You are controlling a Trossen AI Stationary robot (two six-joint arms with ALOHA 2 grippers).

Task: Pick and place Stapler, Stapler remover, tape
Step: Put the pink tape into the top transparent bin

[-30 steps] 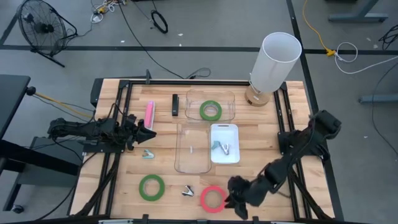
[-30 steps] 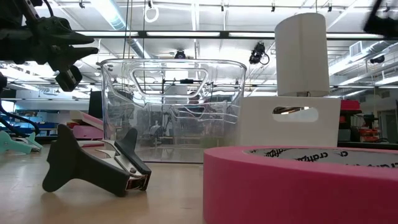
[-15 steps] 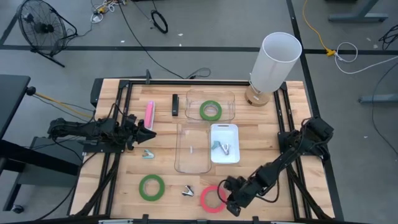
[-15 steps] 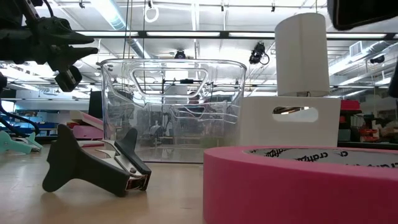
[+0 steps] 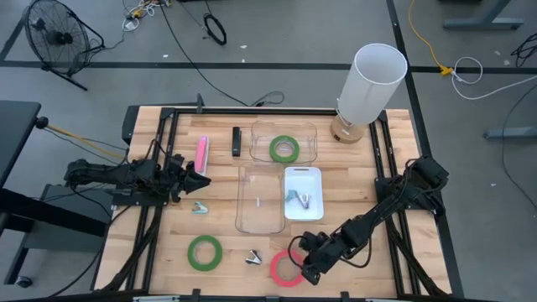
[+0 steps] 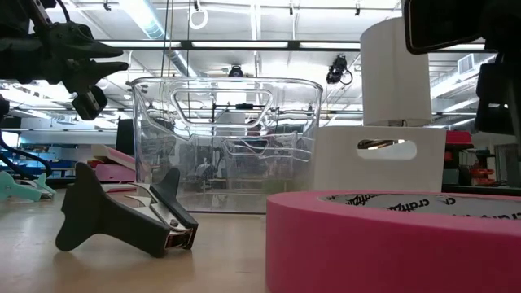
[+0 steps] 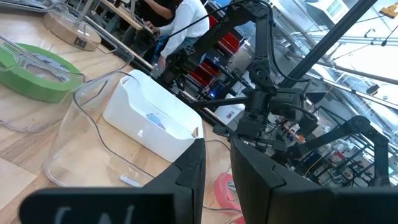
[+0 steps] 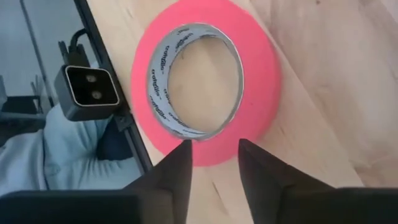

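The red-pink tape ring (image 5: 284,269) lies flat near the table's near edge and fills the low view's foreground (image 6: 391,240). My right gripper (image 5: 299,265) is open just right of it; in its wrist view (image 8: 214,163) the fingers stand over the ring's near wall (image 8: 211,144), and I cannot tell whether they touch it. One green tape ring (image 5: 204,252) lies flat at the near left, another (image 5: 284,148) inside a clear bin. A black stapler remover (image 5: 254,257) rests on the wood beside the pink ring. A pink stapler (image 5: 202,153) lies at the far left. My left gripper (image 5: 198,177) waits, open by a narrow gap.
A tall clear container (image 5: 260,200) and a white tray (image 5: 303,193) holding a small metal item stand mid-table. A white cylinder (image 5: 369,84) stands at the far right. A teal-and-silver remover (image 5: 200,207) and a black bar (image 5: 237,141) lie on the left half.
My right gripper has moved down toward the table top, closing on the pink tape ring. Its arm has come into the low view at the upper right. The tape and the other things have stayed in place.
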